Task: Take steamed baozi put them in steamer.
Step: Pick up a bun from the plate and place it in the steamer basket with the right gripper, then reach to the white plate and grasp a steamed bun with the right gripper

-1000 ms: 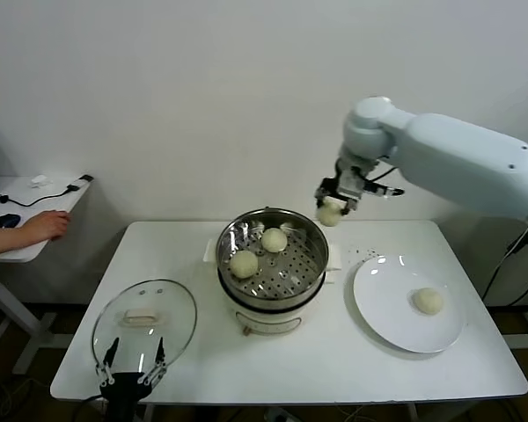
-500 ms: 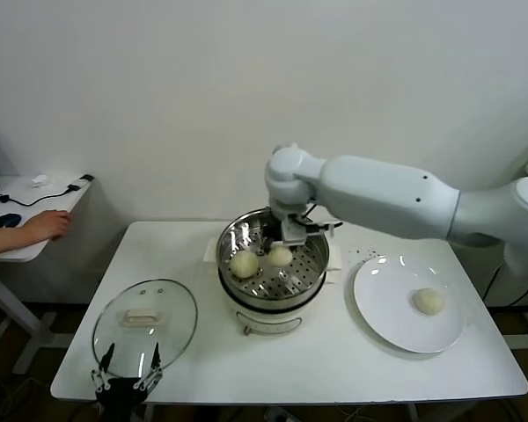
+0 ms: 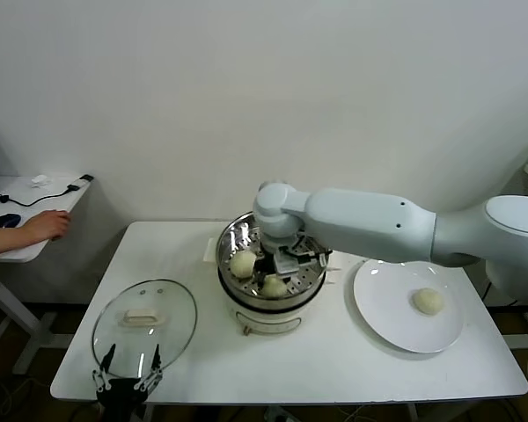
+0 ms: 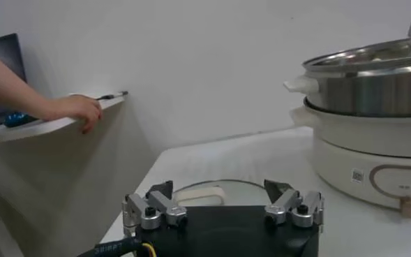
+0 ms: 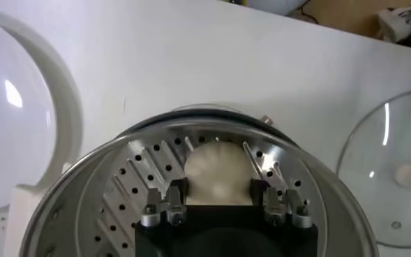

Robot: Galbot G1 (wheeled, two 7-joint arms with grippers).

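Right gripper (image 5: 220,209) down inside steamer (image 3: 308,290), fingers around baozi (image 5: 218,178) resting on its perforated tray, apparently loosening to release. Left gripper (image 4: 222,209) open, idle near steamer's glass lid (image 3: 144,327).

Bright even indoor light, soft shadows, glare on plate (image 3: 383,303), steamer (image 3: 310,283)
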